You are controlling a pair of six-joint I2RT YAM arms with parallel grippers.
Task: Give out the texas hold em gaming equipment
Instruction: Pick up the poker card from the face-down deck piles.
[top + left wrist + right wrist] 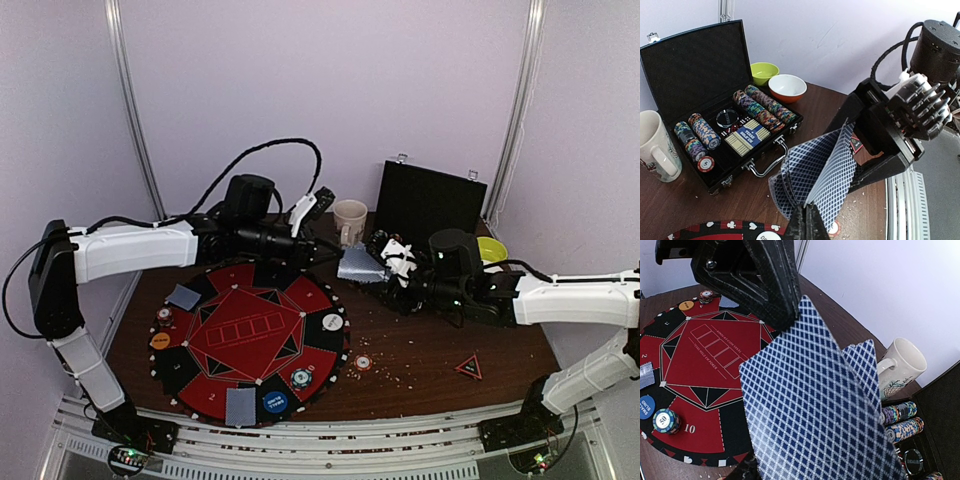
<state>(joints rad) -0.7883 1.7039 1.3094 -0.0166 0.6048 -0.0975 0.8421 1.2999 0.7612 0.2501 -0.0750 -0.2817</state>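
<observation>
A fan of blue-backed playing cards (360,265) hangs above the table between both grippers. My right gripper (392,262) is shut on the fan; in the right wrist view the cards (810,410) hide its fingers. My left gripper (807,220) is shut on the edge of one card (835,180), and it shows from the other side in the right wrist view (787,317). The red and black poker mat (250,335) holds two dealt cards (184,296), (241,405), chips (301,378), and orange (160,341), blue (275,403) and white (332,322) buttons.
An open black case (670,65) with rows of chips (760,107) stands at the back right. A cream mug (349,220) stands left of it, and a yellow-green bowl (764,71) and an orange bowl (787,87) stand right of it. A red triangle (468,367) lies at the right front.
</observation>
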